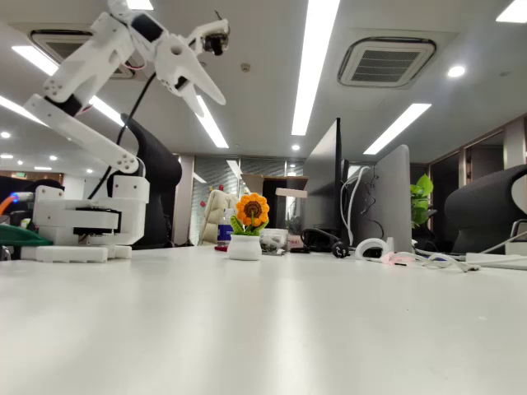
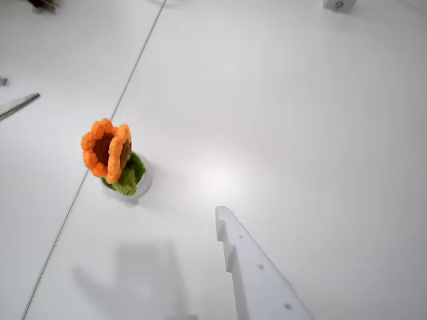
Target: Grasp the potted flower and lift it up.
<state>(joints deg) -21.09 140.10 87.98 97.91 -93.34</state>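
In the wrist view, the flower's leaves hide most of the white pot [image 2: 141, 183] of the potted flower [image 2: 112, 159]. One finger of the gripper [image 2: 257, 267] runs off the bottom edge. A grey tool [image 2: 17, 105] is cut off at the left edge.

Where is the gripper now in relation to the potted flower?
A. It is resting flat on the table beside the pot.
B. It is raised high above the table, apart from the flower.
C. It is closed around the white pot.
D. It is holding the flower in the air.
B: in the fixed view the gripper hangs high in the air, while the potted flower stands untouched on the table.
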